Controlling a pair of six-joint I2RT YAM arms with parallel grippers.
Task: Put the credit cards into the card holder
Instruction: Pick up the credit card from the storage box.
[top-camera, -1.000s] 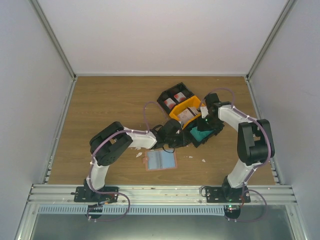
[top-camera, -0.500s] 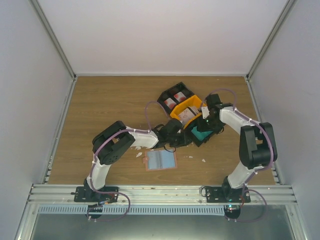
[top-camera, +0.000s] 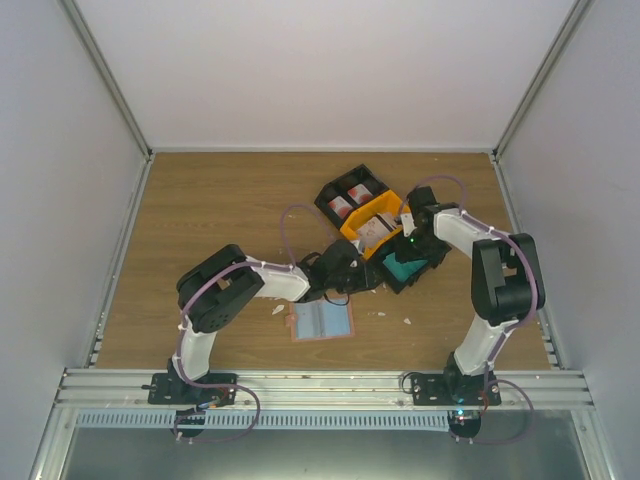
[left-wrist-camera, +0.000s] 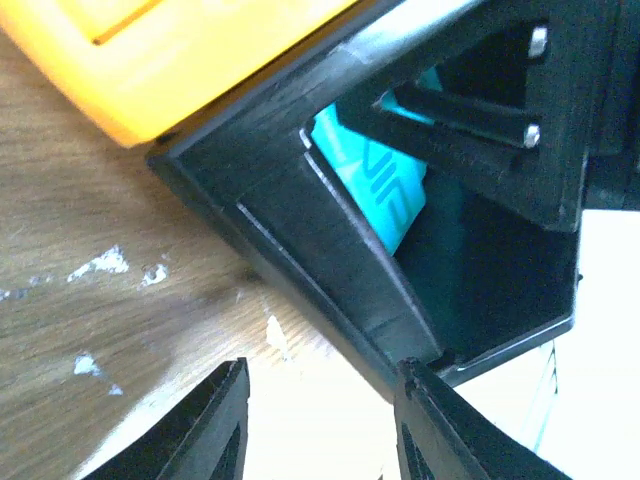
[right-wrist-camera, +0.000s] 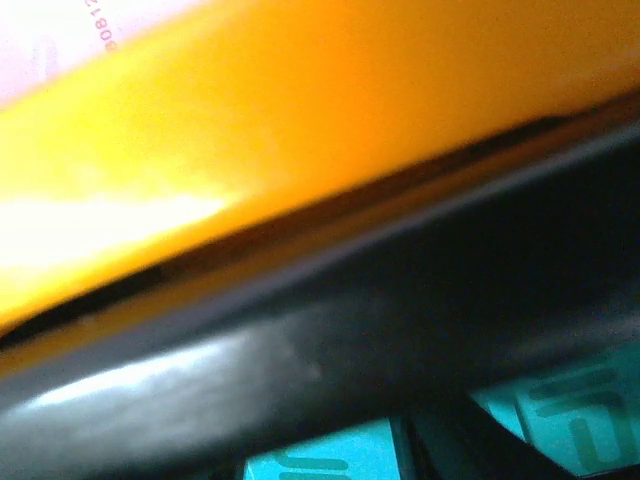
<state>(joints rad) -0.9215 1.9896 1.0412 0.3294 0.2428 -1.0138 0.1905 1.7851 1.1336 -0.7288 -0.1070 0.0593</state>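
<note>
Left wrist view: your left gripper (left-wrist-camera: 322, 405), jaws apart and empty, sits just beside the black bin (left-wrist-camera: 300, 235), probably to steady it. Teal credit cards (left-wrist-camera: 365, 170) lie inside, under the right gripper (top-camera: 408, 243), whose grip cannot be told. The card holder (top-camera: 322, 320) lies open nearby.

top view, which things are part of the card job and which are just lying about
Job: teal cards, white-and-red cards, pink card holder, orange bin.
Lying about: white crumbs.
</note>
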